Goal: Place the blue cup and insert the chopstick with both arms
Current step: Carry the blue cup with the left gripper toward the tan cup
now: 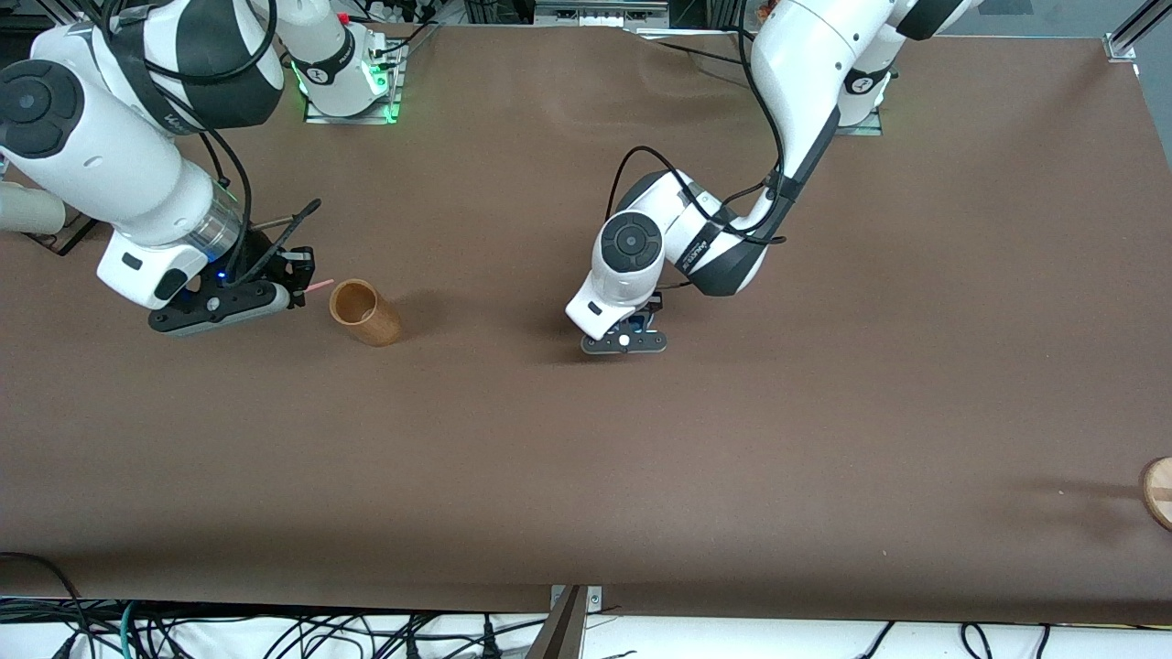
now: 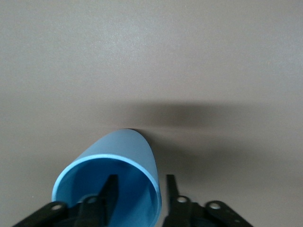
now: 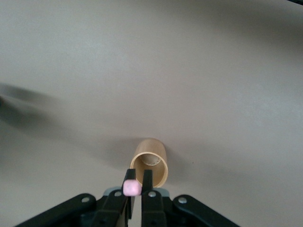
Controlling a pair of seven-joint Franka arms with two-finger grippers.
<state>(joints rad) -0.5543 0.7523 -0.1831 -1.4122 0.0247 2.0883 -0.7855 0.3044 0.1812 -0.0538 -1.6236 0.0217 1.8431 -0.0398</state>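
Observation:
The blue cup (image 2: pixel 124 153) stands on the brown table and shows only in the left wrist view; in the front view the left wrist hides it. My left gripper (image 1: pixel 632 337) is low over the middle of the table. It straddles the cup's wall, one finger (image 2: pixel 110 189) inside and one outside, with gaps on both sides, so it is open. My right gripper (image 1: pixel 298 275) is shut on the pink chopstick (image 1: pixel 320 286), whose end also shows in the right wrist view (image 3: pixel 132 187). It hangs beside a brown wooden cup (image 1: pixel 364 313).
The brown wooden cup (image 3: pixel 150 165) stands toward the right arm's end of the table. A round wooden object (image 1: pixel 1158 490) sits at the table edge at the left arm's end. A white cylinder (image 1: pixel 27 209) lies at the right arm's end.

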